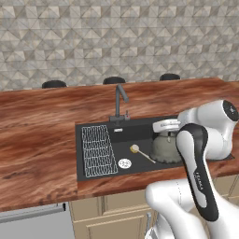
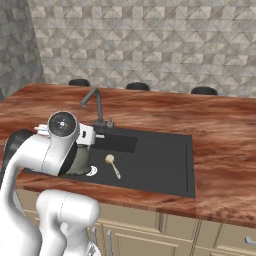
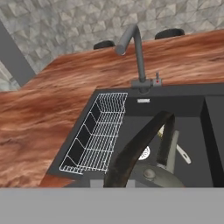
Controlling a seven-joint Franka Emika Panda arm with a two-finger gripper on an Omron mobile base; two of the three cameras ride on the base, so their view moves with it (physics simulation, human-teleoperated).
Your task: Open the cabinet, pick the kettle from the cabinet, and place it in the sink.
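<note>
The tool [image 1: 164,125] is clamped together on the dark arched handle of the kettle [image 1: 165,148], its white housing sitting right above the pot at the 3 o'clock end of the sink [image 1: 93,175]. In the hand view the handle rises as a thick, rough, brown-black arch from the lower middle, with the dull grey lid and its small round knob just below it. The kettle is squat, round and matte metal, held upright above the basin; which way its spout points cannot be told, since the arm hides much of it.

The sink is a black rectangular basin, long axis running 9 to 3 o'clock across the left base view. A white wire rack [image 1: 98,150] with fine grid bars fills its 9 o'clock end. Near the middle lies a spoon [image 1: 141,153] with a pale round bowl, its shaft slanting toward the kettle, and at 7 o'clock from it a round perforated drain [image 1: 124,163]. A slim dark angular faucet [image 1: 119,103] stands at the basin's 12 o'clock rim.

The table [image 1: 42,135] is glossy reddish-brown wood with streaked grain. Behind it rises a wall [image 1: 116,37] of grey-beige faceted triangular tiles. No writing is legible.
</note>
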